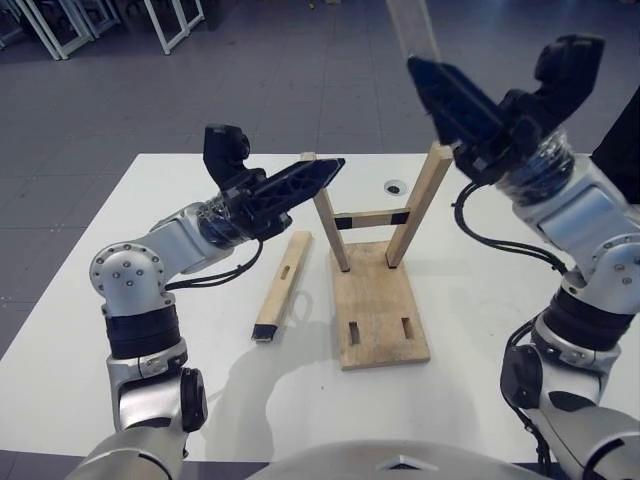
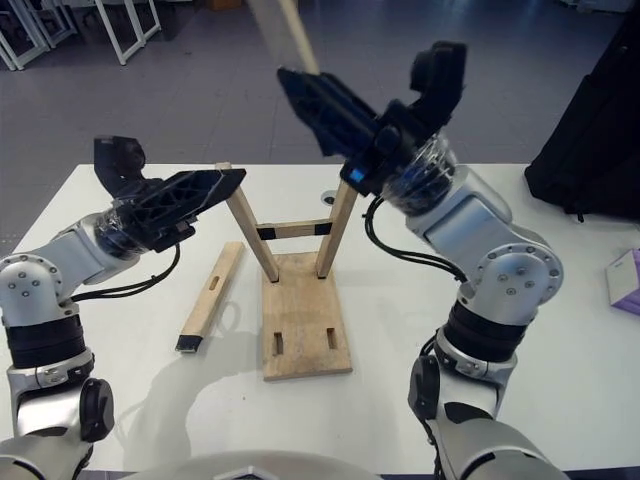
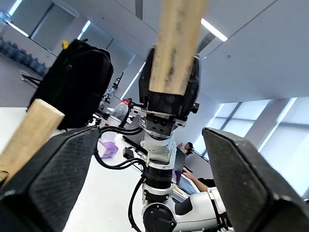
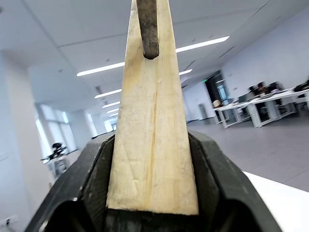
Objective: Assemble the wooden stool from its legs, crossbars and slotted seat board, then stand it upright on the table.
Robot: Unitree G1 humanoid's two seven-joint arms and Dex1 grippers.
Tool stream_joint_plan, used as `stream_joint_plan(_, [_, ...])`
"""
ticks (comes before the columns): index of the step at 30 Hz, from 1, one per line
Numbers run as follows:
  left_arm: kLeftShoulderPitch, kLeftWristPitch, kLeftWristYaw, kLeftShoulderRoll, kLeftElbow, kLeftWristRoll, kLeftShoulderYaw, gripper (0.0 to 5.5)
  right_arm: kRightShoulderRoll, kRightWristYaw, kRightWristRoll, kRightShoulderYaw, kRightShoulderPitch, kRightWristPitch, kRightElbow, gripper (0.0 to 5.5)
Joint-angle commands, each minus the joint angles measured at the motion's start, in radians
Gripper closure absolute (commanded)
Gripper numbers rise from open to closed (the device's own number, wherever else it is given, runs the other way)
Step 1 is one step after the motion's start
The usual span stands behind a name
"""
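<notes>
Above the white tabletop (image 1: 470, 320), the right claw (image 1: 440, 85) clamps a pale wooden leg (image 4: 152, 121) held high, likely bound for the free slots of the flat slotted seat board (image 1: 378, 310). Left claw (image 1: 322, 170), spread wide, hangs at the top of an upright fitted leg (image 1: 328, 225), perhaps to take the raised leg from the right claw.

Seat board (image 1: 380, 300) and raised leg (image 4: 152, 121) pale wood; crossbar (image 1: 372, 218) black-banded at both ends — loose leg (image 1: 284, 283) black-tipped; table (image 1: 480, 330) white.
</notes>
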Motion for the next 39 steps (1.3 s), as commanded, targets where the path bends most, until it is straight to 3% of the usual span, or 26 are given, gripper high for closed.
stream_joint_plan(1, [-0.047,0.034,0.024,0.033,0.02,-0.037,-0.016,1.58,-0.026,-0.024,0.061,0.069,0.071,0.029,-0.034,3.5])
stream_joint_plan(10, [-0.095,0.041,0.069,0.064,0.054,-0.162,0.0,1.58,-0.089,-0.005,0.072,0.205,0.202,0.044,-0.082,3.5])
stream_joint_plan(20, [-0.033,0.136,0.01,0.176,0.066,-0.227,-0.006,3.03,-0.204,0.144,-0.06,0.245,0.196,0.015,-0.007,3.5])
stream_joint_plan(27, [-0.037,0.118,-0.038,0.184,0.066,-0.207,0.001,3.12,-0.191,0.134,-0.067,0.228,0.193,0.01,0.01,3.5])
stream_joint_plan(30, [-0.02,0.044,-0.053,0.164,0.066,-0.138,0.03,3.15,-0.23,0.152,0.014,0.193,0.187,0.044,0.007,2.79])
stream_joint_plan(34, [0.002,-0.028,-0.059,0.156,0.058,-0.075,0.055,3.46,-0.394,0.216,0.033,0.045,0.189,0.048,0.064,1.98])
stream_joint_plan(39, [0.135,-0.004,-0.037,0.198,-0.113,-0.068,0.047,3.46,-0.451,0.196,-0.055,-0.018,0.369,0.013,0.002,1.08])
